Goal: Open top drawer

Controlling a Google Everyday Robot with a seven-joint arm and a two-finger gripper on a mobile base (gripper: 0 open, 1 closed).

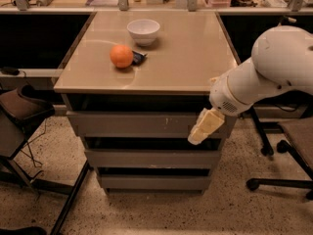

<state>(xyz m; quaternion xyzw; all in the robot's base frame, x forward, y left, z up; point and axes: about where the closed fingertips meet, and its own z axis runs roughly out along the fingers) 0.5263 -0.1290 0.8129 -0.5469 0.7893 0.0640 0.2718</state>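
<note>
The top drawer [132, 124] is the widest grey flat front under the tabletop, with small white scratch marks right of centre. It looks closed, flush under the dark gap below the table's edge. My gripper [202, 129] hangs in front of the drawer's right end, its cream-coloured fingers pointing down and left. The white arm [264, 77] reaches in from the right. Whether the gripper touches the drawer front cannot be told.
On the beige tabletop [186, 58] sit a white bowl [143, 31], an orange [121, 56] and a small dark object [138, 58]. Two narrower grey drawers [151, 158] lie below. A brown stool [19, 106] stands left, an office chair base [279, 175] right.
</note>
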